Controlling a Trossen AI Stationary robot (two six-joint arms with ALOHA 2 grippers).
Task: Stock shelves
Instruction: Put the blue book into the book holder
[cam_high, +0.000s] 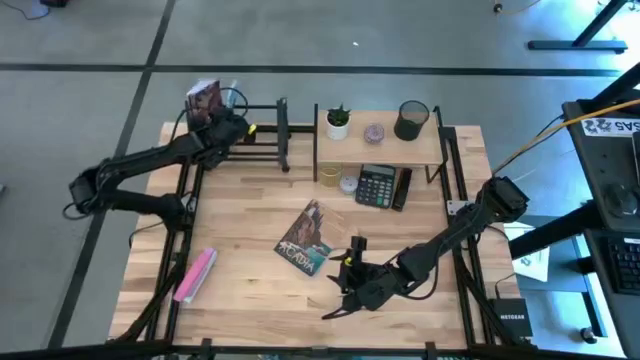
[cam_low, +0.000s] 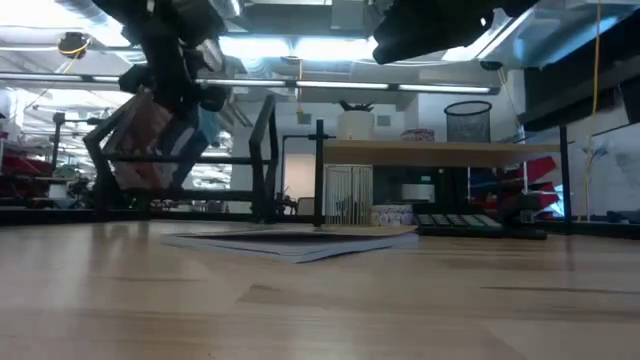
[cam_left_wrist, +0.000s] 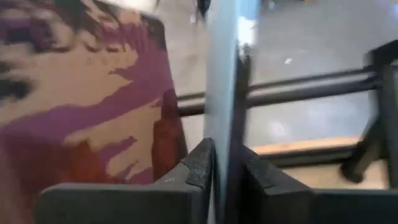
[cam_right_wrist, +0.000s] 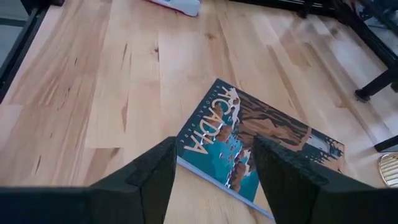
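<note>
The black metal-bar rack (cam_high: 268, 132) stands at the table's far left, with the two-level wooden shelf (cam_high: 385, 150) to its right. My left gripper (cam_high: 222, 122) is at the rack's left end, shut on a thin pale-blue slab (cam_left_wrist: 224, 74). A purple-and-brown book (cam_high: 204, 99) leans tilted beside it (cam_low: 145, 140). I cannot tell whether the slab belongs to that book. An "Acadia" book (cam_high: 308, 238) lies flat mid-table. My right gripper (cam_high: 350, 264) hovers open over its near end (cam_right_wrist: 214, 168), touching nothing. My left gripper pinches the pale-blue slab's thin edge (cam_left_wrist: 222, 134) between its two fingers. The slab runs on away from the fingers, standing on edge over the rack's bars. The purple cover (cam_left_wrist: 81, 93) lies against the outer side of one finger. The slab's lower end is hidden.
On the wooden shelf's top board stand a potted plant (cam_high: 338, 122), a small round thing (cam_high: 374, 132) and a black mesh cup (cam_high: 410, 120). A calculator (cam_high: 377, 186) lies under it. A pink flat thing (cam_high: 195, 275) lies near the left front. Bare wood shows at the near middle.
</note>
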